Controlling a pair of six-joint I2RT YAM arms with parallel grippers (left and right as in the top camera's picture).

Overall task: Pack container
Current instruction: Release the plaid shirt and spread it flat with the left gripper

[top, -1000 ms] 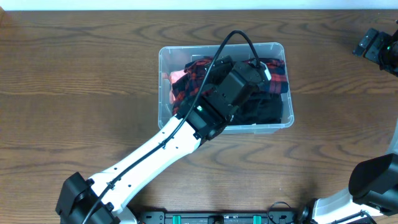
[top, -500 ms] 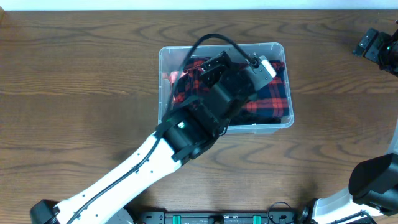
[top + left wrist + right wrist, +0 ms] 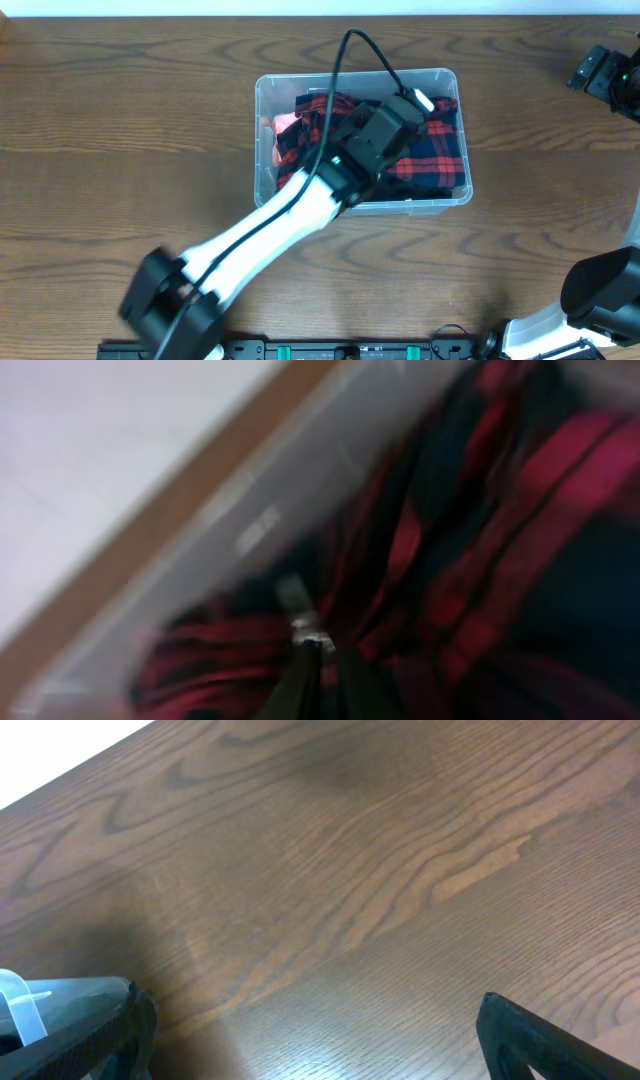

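The clear container (image 3: 262, 130) stands in the middle of the wooden table, filled with red-and-navy plaid cloth (image 3: 440, 150) and a bit of pink cloth (image 3: 283, 125) at its left end. My left gripper (image 3: 382, 135) reaches down into it from above. In the blurred left wrist view its fingers (image 3: 320, 660) stand pressed together, shut, just over the plaid cloth (image 3: 500, 510) beside the container's clear wall (image 3: 260, 520). I cannot make out any cloth pinched between them. My right gripper (image 3: 310, 1040) is open over bare wood, holding nothing.
The left arm (image 3: 260, 230) slants from the near left edge up over the container's front wall. Black parts of the right arm sit at the far right (image 3: 605, 70) and near right (image 3: 600, 290). Bare wood surrounds the container.
The left gripper has gone from open to shut inside the container, and the arm has shifted. Plaid cloth now covers the container's right end, where dark cloth showed. The right arm is unmoved.
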